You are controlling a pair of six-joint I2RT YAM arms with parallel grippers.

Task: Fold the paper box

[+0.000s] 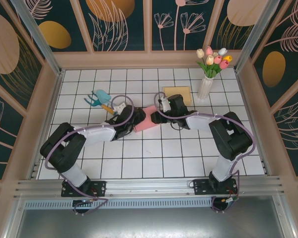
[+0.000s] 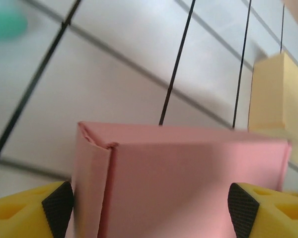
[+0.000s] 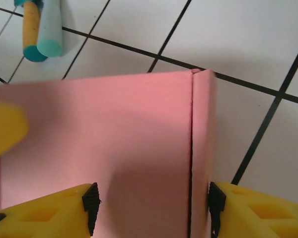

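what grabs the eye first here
A pink box sits in the middle of the table, with the left pincer and the right pincer at it from either side. Then come the tulips in a white vase at the far right.

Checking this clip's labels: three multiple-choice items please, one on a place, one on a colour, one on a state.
1. Where is the pink paper box? A) against the back wall B) between the left gripper and right gripper C) at the near table edge
2. Colour of the flat box near the vase? A) blue B) black C) pale yellow
3. The vase stands: A) upright B) tipped over C) inverted
Answers: B, both wrist views show it between their fingers; C, it reads yellow; A, its tulips point up.
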